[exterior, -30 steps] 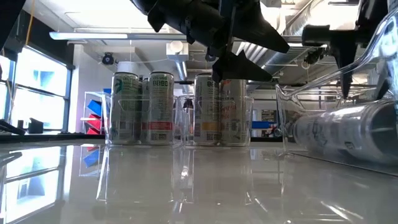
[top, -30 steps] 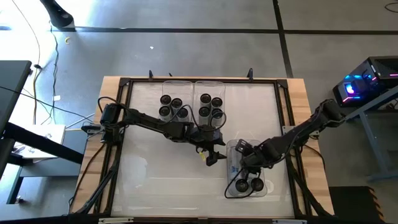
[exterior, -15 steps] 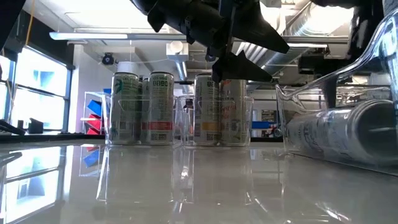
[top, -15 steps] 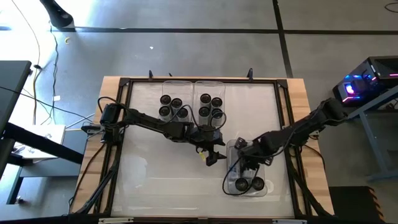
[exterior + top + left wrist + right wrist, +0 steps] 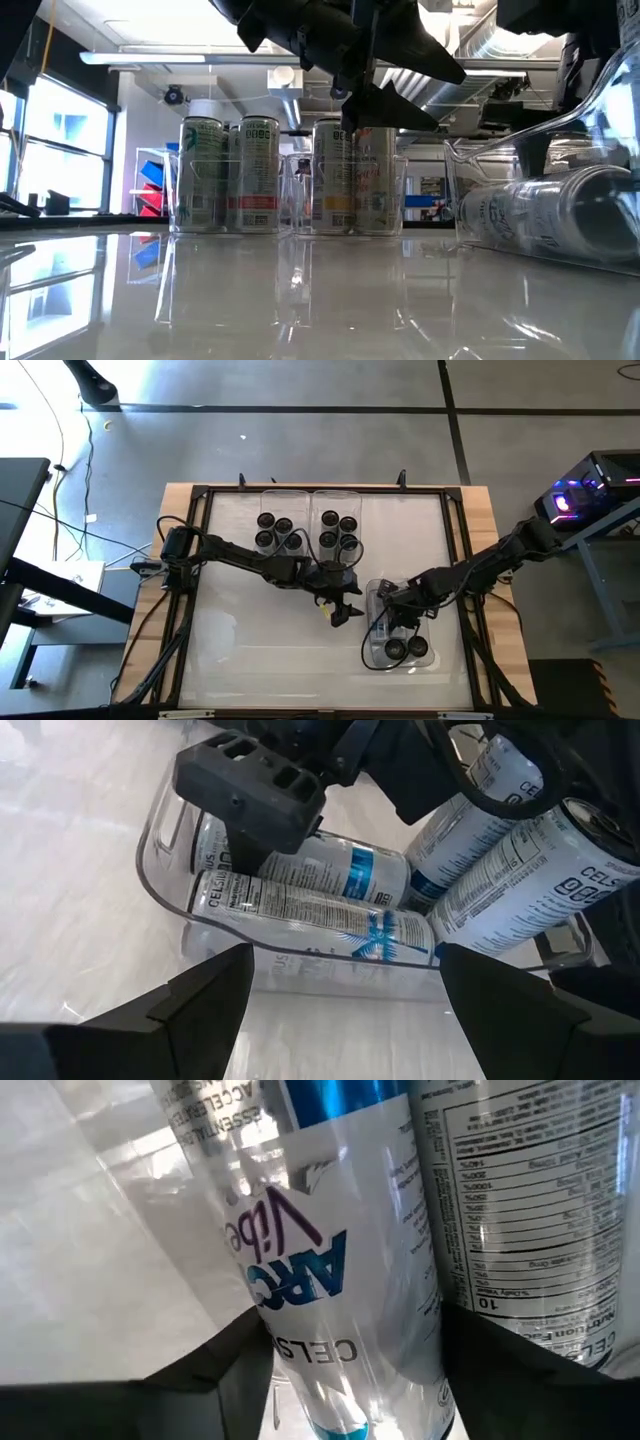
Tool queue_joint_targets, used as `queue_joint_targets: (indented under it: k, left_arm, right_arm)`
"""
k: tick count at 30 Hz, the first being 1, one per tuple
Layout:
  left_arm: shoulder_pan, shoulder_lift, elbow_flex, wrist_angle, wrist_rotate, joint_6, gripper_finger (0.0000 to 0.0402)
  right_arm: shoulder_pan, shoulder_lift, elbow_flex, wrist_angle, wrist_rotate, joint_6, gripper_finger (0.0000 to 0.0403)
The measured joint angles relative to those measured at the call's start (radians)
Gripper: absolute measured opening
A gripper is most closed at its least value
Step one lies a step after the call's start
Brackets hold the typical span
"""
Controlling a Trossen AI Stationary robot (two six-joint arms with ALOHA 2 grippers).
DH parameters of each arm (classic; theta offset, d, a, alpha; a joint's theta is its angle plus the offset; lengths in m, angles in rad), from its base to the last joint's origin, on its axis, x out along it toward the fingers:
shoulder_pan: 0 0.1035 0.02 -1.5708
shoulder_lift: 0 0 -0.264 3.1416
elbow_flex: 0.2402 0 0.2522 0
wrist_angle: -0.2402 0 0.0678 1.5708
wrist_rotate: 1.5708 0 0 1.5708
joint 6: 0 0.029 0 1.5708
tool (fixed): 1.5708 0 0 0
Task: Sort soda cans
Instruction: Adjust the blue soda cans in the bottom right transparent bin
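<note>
We see R pincer (image 5: 398, 612) down in near bin (image 5: 372, 656), fingers (image 5: 200, 1370) astride lying can (image 5: 300, 1280); can't tell if clamped. L pincer (image 5: 345, 612) apart, hovering mid-table (image 5: 250, 650), empty. Other cans (image 5: 345, 525) upright in two far bins (image 5: 275, 495).

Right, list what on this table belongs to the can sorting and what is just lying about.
Part of the job:
- upright silvery soda cans in the two far clear bins
- silvery cans lying in the near clear plastic bin
- right claw over that near bin
- left claw

Just lying about:
- black cables off the table's left edge
</note>
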Motion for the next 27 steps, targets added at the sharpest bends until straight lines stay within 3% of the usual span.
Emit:
queue_joint_targets:
  k: [3,20,27]
  left_arm:
    - [0.000,0.000,0.000,-0.001,0.000,0.000,0.0317]
    - [-0.001,0.000,0.000,0.007,-0.010,0.000,0.0317]
    - [-0.001,0.001,0.000,0.094,-0.018,0.000,0.0317]
  right_arm:
    - [0.008,0.002,0.011,-0.028,0.017,0.000,0.0229]
    - [0.169,0.018,0.323,-0.452,0.406,0.272,0.0228]
    - [0.227,0.017,0.362,-0.574,0.652,0.298,0.0228]
